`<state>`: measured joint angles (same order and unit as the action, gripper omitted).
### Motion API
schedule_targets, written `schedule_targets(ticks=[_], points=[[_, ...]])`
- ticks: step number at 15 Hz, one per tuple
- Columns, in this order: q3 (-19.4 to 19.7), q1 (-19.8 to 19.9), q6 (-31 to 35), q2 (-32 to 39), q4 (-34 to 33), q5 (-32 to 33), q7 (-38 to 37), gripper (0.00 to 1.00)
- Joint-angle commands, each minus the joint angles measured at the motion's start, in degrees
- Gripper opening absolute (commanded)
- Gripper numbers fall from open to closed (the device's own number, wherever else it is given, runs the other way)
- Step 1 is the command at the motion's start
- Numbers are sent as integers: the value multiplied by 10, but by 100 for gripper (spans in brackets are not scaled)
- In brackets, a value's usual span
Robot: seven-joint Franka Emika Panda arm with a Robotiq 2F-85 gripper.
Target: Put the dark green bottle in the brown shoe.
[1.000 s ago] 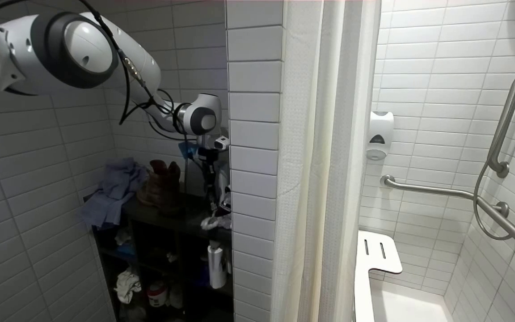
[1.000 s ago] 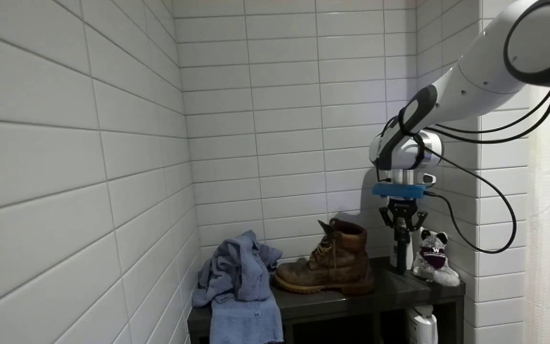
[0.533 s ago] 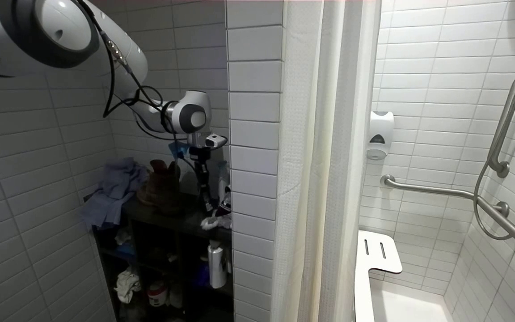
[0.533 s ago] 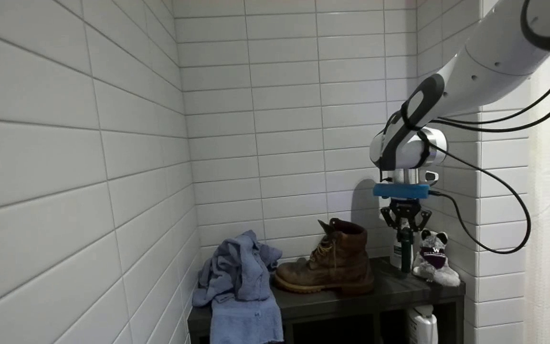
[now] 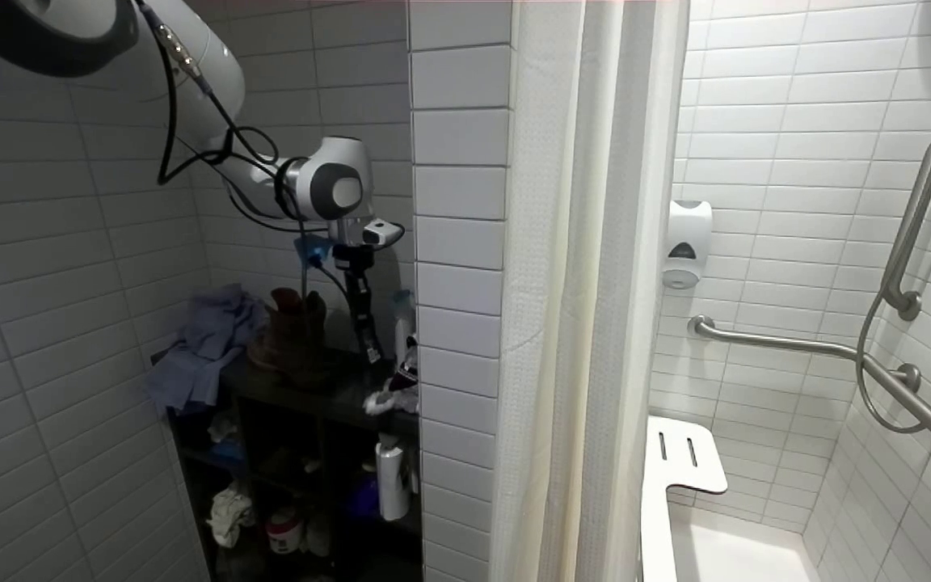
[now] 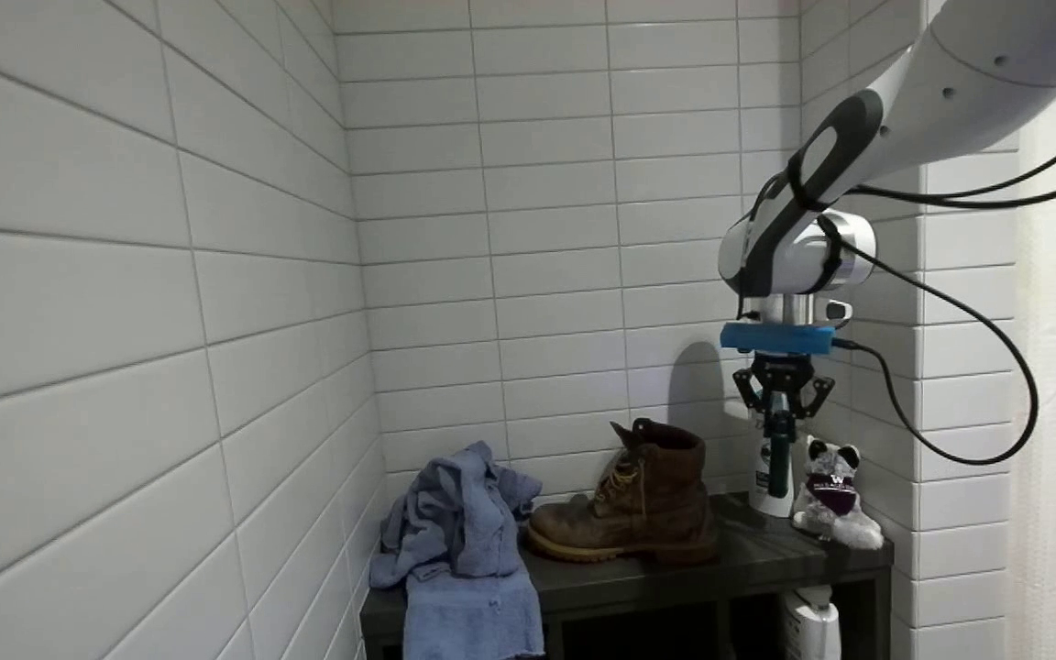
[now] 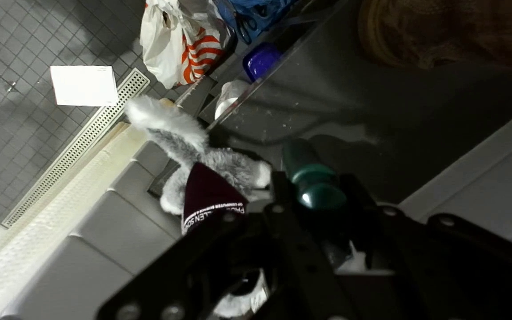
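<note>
The dark green bottle (image 6: 779,469) hangs roughly upright in my gripper (image 6: 779,423), its bottom apart from the dark shelf top. In the wrist view the gripper's two fingers are shut on either side of the bottle's upper part; its cap and shoulder (image 7: 311,175) show between them. In an exterior view the gripper and bottle (image 5: 368,343) are dim and dark. The brown shoe (image 6: 647,500) is a laced boot standing upright on the shelf, its opening facing up, to the left of the bottle. It also shows in an exterior view (image 5: 292,331) and, partly, in the wrist view (image 7: 442,35).
A grey stuffed toy with a maroon bandana (image 6: 832,495) and a white bottle (image 6: 767,490) stand on the shelf beside and behind the held bottle. A blue towel (image 6: 468,532) lies beyond the boot's toe. The shelf (image 6: 620,587) meets tiled walls; a curtain (image 5: 579,283) hangs nearby.
The gripper has risen with the bottle, whose bottom has lifted off the shelf. In an exterior view the arm has also shifted left. The boot, towel and toy have not moved.
</note>
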<state>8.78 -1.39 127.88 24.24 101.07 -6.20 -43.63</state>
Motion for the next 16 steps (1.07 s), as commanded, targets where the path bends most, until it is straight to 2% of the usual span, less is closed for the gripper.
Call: schedule_targets(ticks=[1,7,16], points=[[-1,1,10,-57,42,6,-17,8],[-6,2,32,-112,82,16,-17,8],[-29,-15,62,-142,113,41,-22,8]])
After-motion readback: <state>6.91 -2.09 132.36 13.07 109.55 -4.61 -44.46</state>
